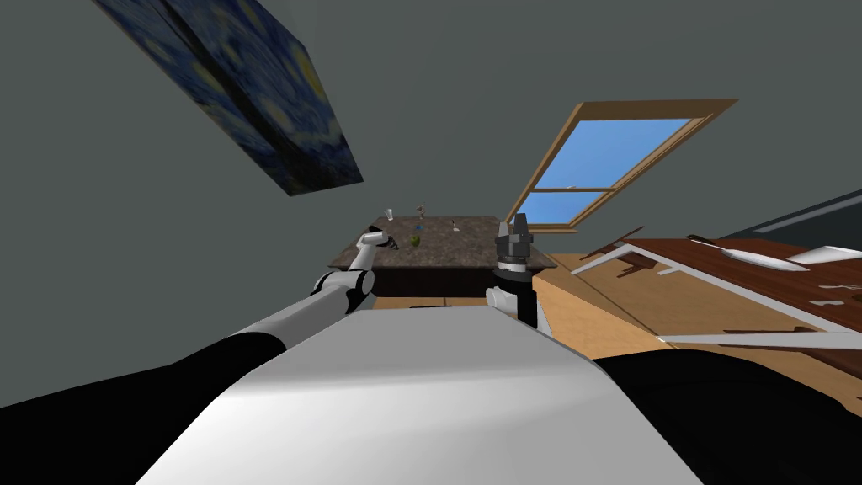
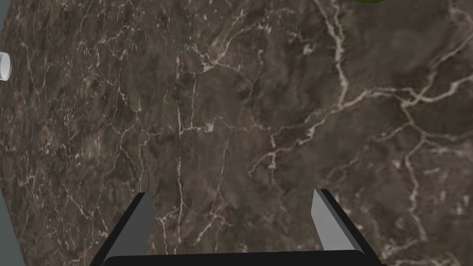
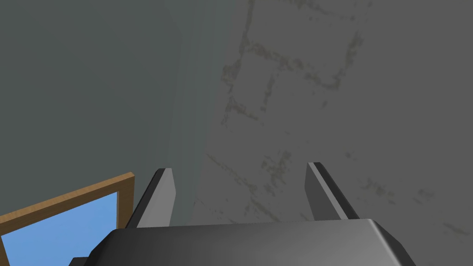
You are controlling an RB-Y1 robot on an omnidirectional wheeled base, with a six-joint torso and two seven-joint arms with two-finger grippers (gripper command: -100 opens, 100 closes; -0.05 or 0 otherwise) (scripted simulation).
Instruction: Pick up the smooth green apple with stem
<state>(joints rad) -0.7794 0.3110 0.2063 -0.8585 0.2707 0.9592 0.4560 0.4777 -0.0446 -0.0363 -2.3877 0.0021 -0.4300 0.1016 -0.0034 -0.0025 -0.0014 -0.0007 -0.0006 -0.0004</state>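
Note:
A small green apple (image 1: 415, 241) rests on a dark brown marble table (image 1: 459, 248). My left gripper (image 1: 392, 242) hovers over the tabletop just left of the apple. In the left wrist view the left gripper (image 2: 233, 217) is open above the veined marble (image 2: 231, 115), and a sliver of the green apple (image 2: 368, 1) shows far beyond the fingers. My right gripper (image 1: 514, 226) is raised, pointing upward, at the table's right side. Its wrist view shows the right gripper (image 3: 240, 194) open with nothing between the fingers.
Small items stand at the table's back: a white cup (image 1: 390, 214), a small object (image 1: 420, 208) and another (image 1: 455, 225). The white cup (image 2: 3, 65) also edges the left wrist view. A long wooden table (image 1: 758, 286) lies to the right.

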